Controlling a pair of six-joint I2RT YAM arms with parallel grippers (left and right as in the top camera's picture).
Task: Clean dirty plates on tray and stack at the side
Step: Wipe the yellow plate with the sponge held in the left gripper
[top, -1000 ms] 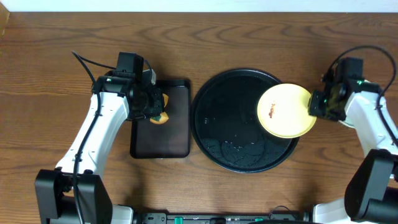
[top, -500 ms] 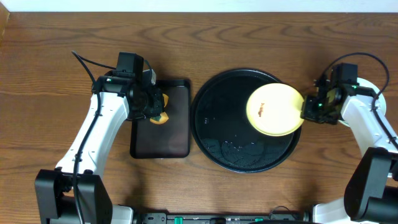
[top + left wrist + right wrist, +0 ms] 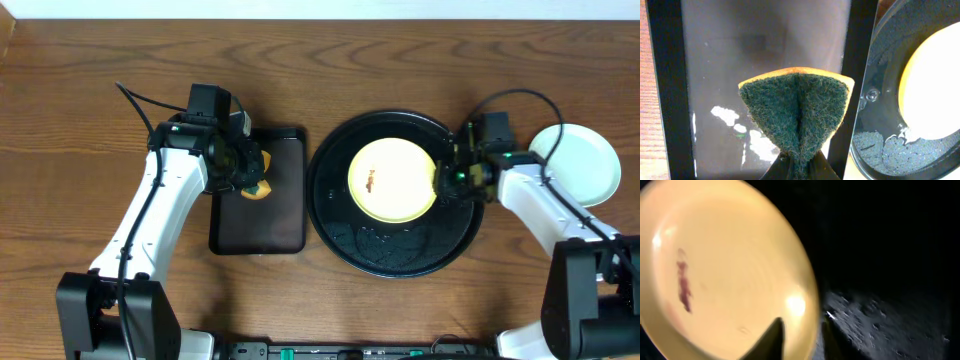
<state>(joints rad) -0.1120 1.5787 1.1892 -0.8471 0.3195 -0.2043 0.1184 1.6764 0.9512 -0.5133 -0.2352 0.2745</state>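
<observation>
A pale yellow plate (image 3: 392, 180) with a small brown smear sits over the middle of the round black tray (image 3: 335, 215). My right gripper (image 3: 447, 178) is opening at the plate's right rim; in the right wrist view the plate (image 3: 715, 265) fills the left, with my fingers (image 3: 801, 332) astride its edge. A pale mint-blue plate (image 3: 585, 165) lies on the table right of the tray. My left gripper (image 3: 250, 175) is shut on a green and yellow sponge (image 3: 797, 112) over the rectangular black tray (image 3: 258, 225). A third plate is out of view.
Foam and water lie on the front of the round tray (image 3: 390, 240). The rectangular tray is wet (image 3: 735, 120). The round tray's rim shows in the left wrist view (image 3: 865, 100).
My right gripper has carried the yellow plate leftward from the tray's right edge to its middle. This uncovered the mint-blue plate on the right. The left arm has not moved.
</observation>
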